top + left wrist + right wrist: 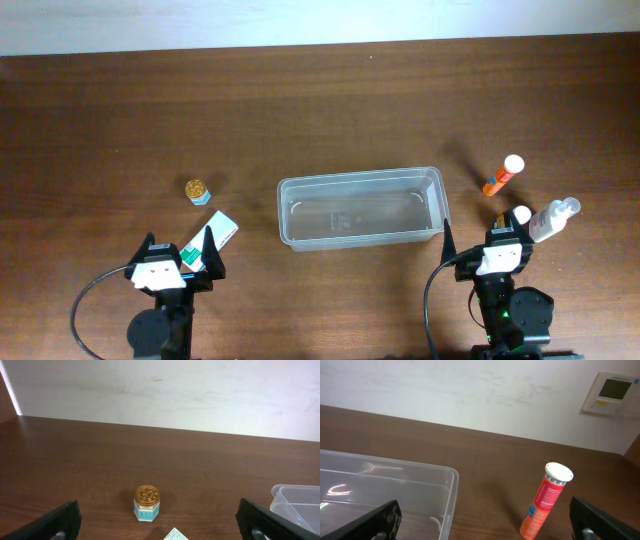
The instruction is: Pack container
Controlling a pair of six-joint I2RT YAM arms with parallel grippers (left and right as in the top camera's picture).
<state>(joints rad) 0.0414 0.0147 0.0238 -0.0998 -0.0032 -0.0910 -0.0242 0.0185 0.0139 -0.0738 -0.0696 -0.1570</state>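
Note:
The clear plastic container [362,207] sits empty at the table's middle; its corner shows in the left wrist view [297,505] and its near end in the right wrist view [385,495]. A small jar with a gold lid [197,189] [147,503] and a white-and-green box [218,234] [176,535] lie left of it. An orange tube with a white cap [503,174] [545,500] stands to its right, near a white spray bottle [551,219]. My left gripper [180,255] [157,522] is open, just short of the box. My right gripper [483,238] [485,520] is open, empty.
A white wall with a thermostat panel [612,393] stands behind the table's far edge. Bare dark wood surrounds the objects.

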